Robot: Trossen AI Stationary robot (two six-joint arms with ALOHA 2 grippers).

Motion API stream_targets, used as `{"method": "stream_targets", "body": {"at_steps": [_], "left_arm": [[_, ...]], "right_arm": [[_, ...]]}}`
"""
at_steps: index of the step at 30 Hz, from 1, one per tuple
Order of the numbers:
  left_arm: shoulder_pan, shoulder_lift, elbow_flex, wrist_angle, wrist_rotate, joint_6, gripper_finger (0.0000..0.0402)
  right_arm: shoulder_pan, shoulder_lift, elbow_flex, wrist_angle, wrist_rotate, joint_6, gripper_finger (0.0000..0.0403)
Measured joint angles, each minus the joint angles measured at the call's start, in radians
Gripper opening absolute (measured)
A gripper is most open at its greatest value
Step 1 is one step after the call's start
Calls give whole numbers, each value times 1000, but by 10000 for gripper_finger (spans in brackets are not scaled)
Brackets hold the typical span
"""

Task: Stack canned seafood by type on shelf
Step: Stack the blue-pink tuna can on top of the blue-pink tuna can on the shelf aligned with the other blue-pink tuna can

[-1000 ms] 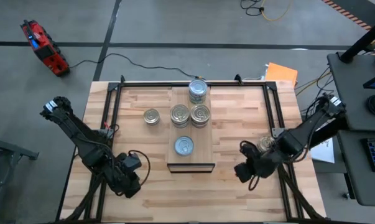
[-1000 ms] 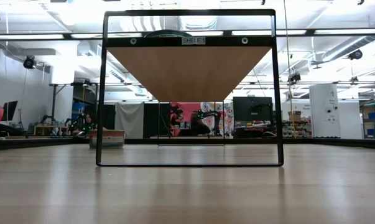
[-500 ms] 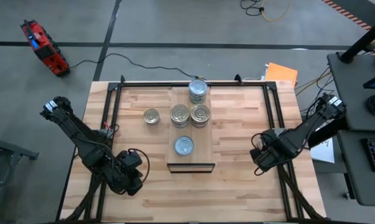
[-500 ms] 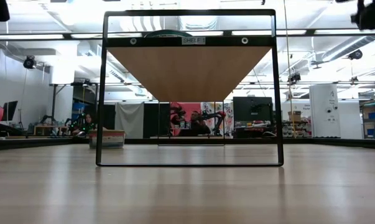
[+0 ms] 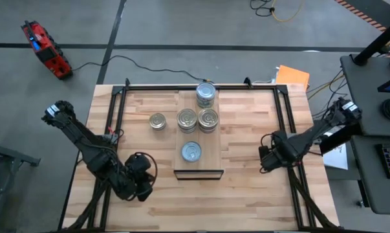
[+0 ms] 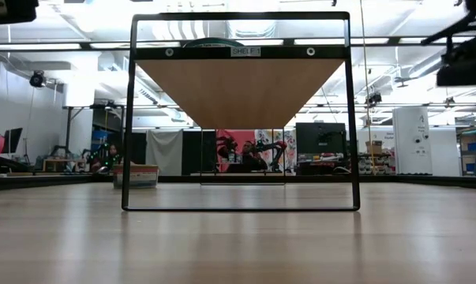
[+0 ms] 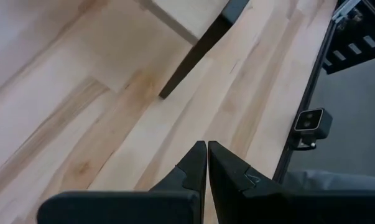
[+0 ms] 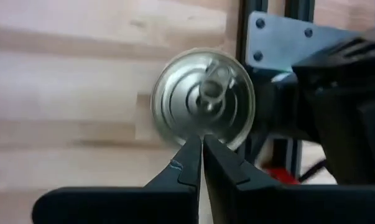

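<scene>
A: What is on the big pale wooden table?

B: A narrow light-wood plank shelf with a dark front edge sits in the middle. On it are round metal tins. One tin with a pale blue-grey top is near the front. Two ringed gold-and-silver tins sit side by side behind it. A taller stack of tins stands at the back.

A: Are any tins off the shelf?

B: Yes. One small gold tin sits on the table, just beside the shelf. Another ringed silver tin with a pull tab is right under the right gripper, next to the black table frame.

A: What are the grippers doing?

B: The left gripper hangs over bare wood near the front of the table, its two dark fingers pressed together on nothing. The right gripper has its fingers pressed together too. I cannot tell if its tips touch the tin.

A: And the room?

B: The floor is grey. A red tool with a black cord lies on it. An orange sheet lies past the table. From table height, the black shelf frame stands in front of a big bright hall with desks and screens.
</scene>
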Motion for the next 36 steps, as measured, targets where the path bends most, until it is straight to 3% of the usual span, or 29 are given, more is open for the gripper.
{"method": "stream_targets", "body": {"at_steps": [11,16,18,23,28,32,36], "left_arm": [[16,0,0,4,-1,7,0],[18,0,0,4,-1,7,0],[18,0,0,4,-12,7,0],[20,0,0,4,-47,8,0],[21,0,0,6,-50,8,0],[22,0,0,7,-49,8,0],[23,0,0,9,-49,7,0]], "right_arm": [[-59,11,-80,75,97,46,9],[-76,13,-78,130,48,35,9],[-75,18,-60,170,57,112,9],[-83,40,-56,141,153,221,9],[-88,56,-60,157,168,261,9],[-93,56,-67,138,271,288,9],[-117,74,-76,123,273,277,9]]}}
